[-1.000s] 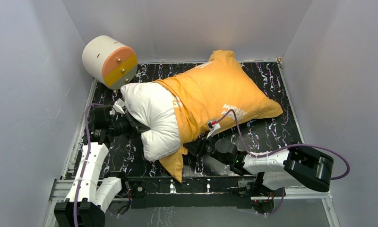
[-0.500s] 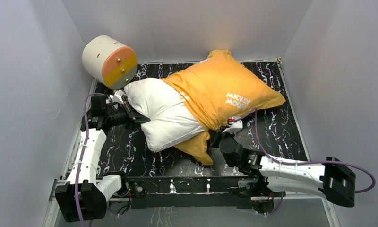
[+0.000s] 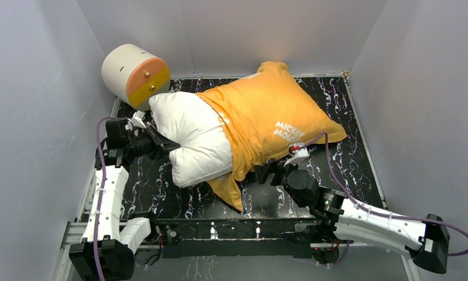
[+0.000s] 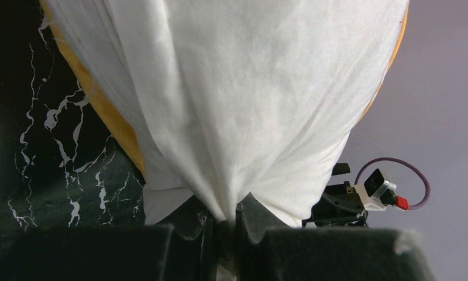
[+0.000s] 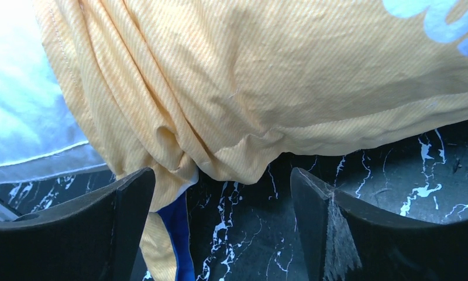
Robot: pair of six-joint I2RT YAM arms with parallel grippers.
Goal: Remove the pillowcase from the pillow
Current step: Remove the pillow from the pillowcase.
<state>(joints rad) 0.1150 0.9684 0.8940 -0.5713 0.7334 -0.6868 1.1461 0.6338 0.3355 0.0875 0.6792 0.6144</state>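
The white pillow lies at the table's left with its right part still inside the orange-yellow pillowcase, which stretches to the far right. My left gripper is shut on a pinch of the pillow's white fabric, which is bunched between the jaws of that gripper. My right gripper sits at the pillowcase's near edge. It is open and grips nothing. The orange cloth hangs just beyond its fingertips, and a blue strip of the pillowcase's other face lies beside the left finger.
A cream cylinder with an orange-yellow end leans at the back left corner, close to the pillow. The black marbled table is boxed in by grey walls on three sides. A loose pillowcase flap points toward the near edge.
My right gripper closed on the pillowcase's near edge, dragged it a little right, then opened and let go. The cloth settled back left. My left gripper kept its hold on the pillow.
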